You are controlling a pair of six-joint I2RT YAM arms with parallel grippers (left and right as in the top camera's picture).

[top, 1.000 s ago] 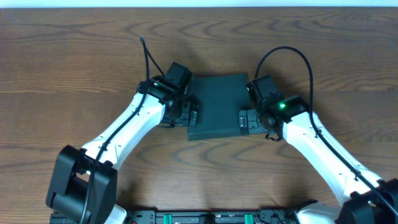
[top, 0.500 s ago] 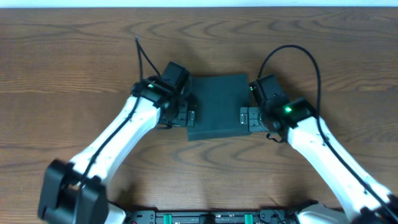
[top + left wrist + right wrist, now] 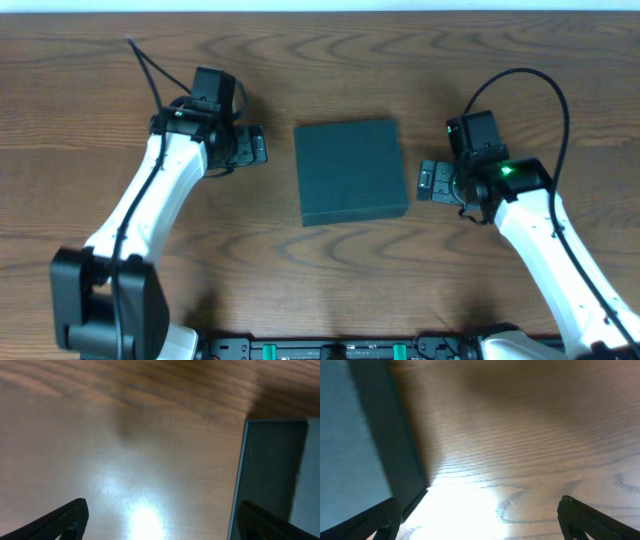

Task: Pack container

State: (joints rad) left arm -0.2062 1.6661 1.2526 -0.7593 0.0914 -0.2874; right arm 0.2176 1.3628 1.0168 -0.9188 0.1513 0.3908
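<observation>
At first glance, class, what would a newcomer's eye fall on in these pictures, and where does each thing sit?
A dark teal box, closed, lies flat in the middle of the brown wooden table. A white arm flanks it on each side. The left gripper stands open and empty well off the box's left edge, and the right gripper stands open and empty close beside its right edge without touching.

brown wood-grain table (image 3: 320,270), glare
</observation>
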